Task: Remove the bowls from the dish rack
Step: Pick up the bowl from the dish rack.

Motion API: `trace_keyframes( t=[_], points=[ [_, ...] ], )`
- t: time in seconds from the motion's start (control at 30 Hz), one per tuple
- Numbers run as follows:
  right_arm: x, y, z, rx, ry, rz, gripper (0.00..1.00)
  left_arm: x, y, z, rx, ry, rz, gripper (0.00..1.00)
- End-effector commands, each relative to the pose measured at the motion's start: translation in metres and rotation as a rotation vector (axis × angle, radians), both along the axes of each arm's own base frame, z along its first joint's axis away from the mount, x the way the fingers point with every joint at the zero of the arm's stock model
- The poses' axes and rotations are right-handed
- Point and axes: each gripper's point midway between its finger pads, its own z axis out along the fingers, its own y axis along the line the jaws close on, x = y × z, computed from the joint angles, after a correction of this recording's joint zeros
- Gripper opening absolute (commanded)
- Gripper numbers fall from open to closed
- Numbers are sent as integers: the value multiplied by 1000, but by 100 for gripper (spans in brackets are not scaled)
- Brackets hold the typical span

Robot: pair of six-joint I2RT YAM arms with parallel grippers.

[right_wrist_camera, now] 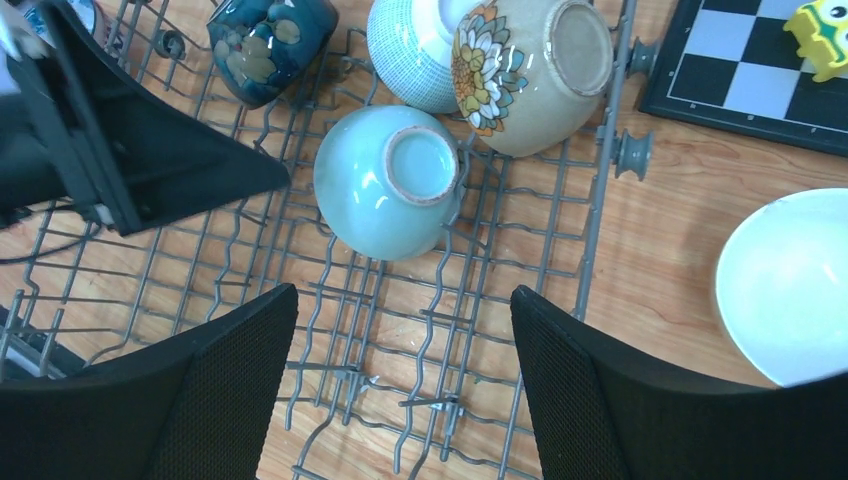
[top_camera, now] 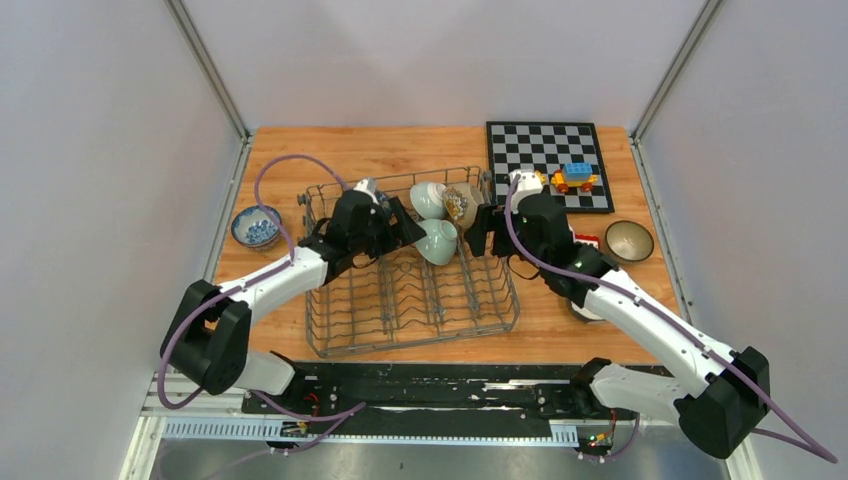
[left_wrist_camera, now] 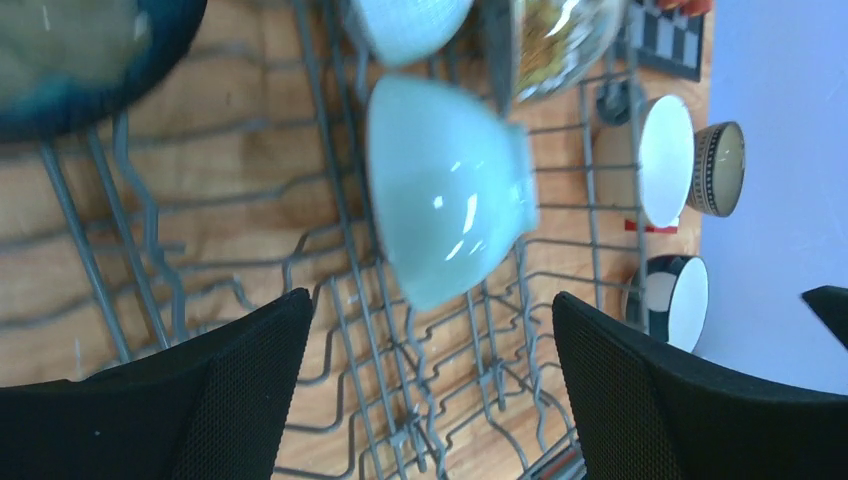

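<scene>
Your right pincer point(right_wrist_camera: 402, 300) hangs wide open and empty over the dish rack point(right_wrist_camera: 598, 215). Just ahead of its tips the pale green bowl point(right_wrist_camera: 385, 195) lies tipped on the prongs, foot ring towards you. Your left pincer point(left_wrist_camera: 430, 318) is spread just as wide, holding nothing, with the same bowl just beyond its tips, seen side-on.

Expect this bowl to be stiff, glazed and slick, with some weight, and likely to chip if it knocks wire or a neighbour. A pinch across the rim wall, one finger inside and one outside, looks safer than squeezing the rounded belly.

Farther ahead, the floral beige bowl point(right_wrist_camera: 530, 70) and the blue-and-white bowl point(right_wrist_camera: 405, 50) crowd it closely, so lift clear of them. The dark teal bowl point(right_wrist_camera: 270, 40) sits ahead to the left. Right of the right pincer, outside the rack, a white bowl point(right_wrist_camera: 790, 285) rests on the desk point(right_wrist_camera: 660, 260).
</scene>
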Motion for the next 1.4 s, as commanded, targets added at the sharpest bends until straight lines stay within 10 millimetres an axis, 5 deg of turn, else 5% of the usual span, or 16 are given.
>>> trace_keyframes(
  t=[0.0,0.37,0.7,0.97,1.37],
  points=[
    [-1,7,-4,61,15,21,81,-4,-16,18,-215,-19,10,90],
    [32,32,-25,181,151,-11,58,3,-14,-9,-239,20,36,75],
    [70,52,-49,171,224,-43,52,5,-14,-33,-256,64,30,67],
    [87,53,-65,148,262,-54,45,7,-29,-32,-340,62,-26,55],
    [86,55,-84,135,316,-39,37,7,-35,-23,-381,38,-55,39]
  ],
)
